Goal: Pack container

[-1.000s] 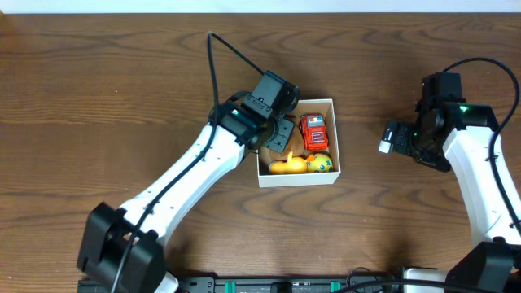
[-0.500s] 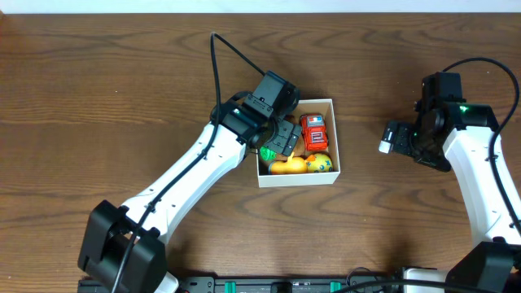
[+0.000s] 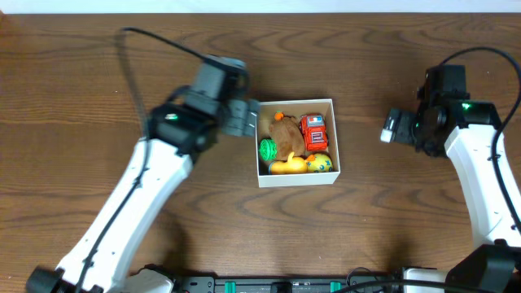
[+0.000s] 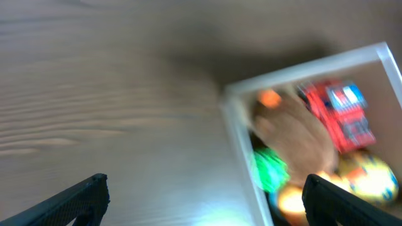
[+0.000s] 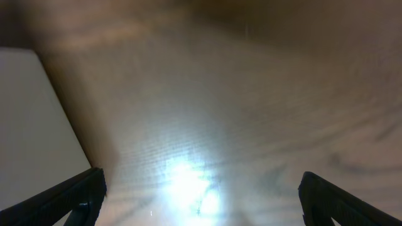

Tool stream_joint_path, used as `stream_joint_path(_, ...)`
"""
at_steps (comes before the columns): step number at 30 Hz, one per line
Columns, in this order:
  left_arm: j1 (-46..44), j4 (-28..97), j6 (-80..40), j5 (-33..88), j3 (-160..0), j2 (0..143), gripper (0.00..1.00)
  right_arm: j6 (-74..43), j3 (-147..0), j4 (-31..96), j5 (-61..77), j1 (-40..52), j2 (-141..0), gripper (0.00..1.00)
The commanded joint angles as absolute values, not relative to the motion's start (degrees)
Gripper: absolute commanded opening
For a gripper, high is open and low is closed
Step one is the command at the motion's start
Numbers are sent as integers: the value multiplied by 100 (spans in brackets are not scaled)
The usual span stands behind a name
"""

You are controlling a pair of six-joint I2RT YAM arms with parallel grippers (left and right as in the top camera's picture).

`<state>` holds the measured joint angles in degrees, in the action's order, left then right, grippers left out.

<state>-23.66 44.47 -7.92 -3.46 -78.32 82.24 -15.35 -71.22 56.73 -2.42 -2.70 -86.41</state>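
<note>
The container (image 3: 297, 180) is a small white-walled box in the middle of the table. Inside lie a red toy car (image 3: 313, 132), a brown toy (image 3: 286, 134), a green toy (image 3: 268, 149), a yellow duck (image 3: 287, 165) and a yellow-green ball (image 3: 320, 163). My left gripper (image 3: 244, 118) hovers just left of the box's back left corner, open and empty. In the blurred left wrist view its gripper (image 4: 204, 201) spans the container's left wall (image 4: 242, 144), with the car (image 4: 339, 113) and brown toy (image 4: 295, 132) ahead. My right gripper (image 3: 392, 126) hangs open, right of the box.
In the right wrist view the open gripper (image 5: 201, 198) is above bare wood with a bright glare spot, and a pale surface (image 5: 31, 113) fills the left edge. A black cable (image 3: 155, 41) arcs over the left arm. Brown wooden table (image 3: 98, 98) surrounds the box.
My left gripper has opened and pulled back out of the container to the left. The brown and green toys now show uncovered in the box. The right arm has barely moved.
</note>
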Motion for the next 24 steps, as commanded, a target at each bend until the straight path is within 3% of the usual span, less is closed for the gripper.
stream_joint_path(1, -1848, 4451, -908, -517, -7824, 8038, 98, -1090, -7564, 5426, -449, -106, -8538, 99)
stream_joint_path(8, -1251, 4486, -768, -523, -7824, 7994, 98, -797, -7577, 4713, -550, -115, -8493, 99)
stream_joint_path(13, -843, 4759, -751, -228, -7806, 7721, 98, -602, -7579, 5043, -410, -106, -8235, 99)
stream_joint_path(24, -683, 4580, -781, -60, -6490, 5168, 98, -1192, -6611, 4958, -703, 54, -5725, 99)
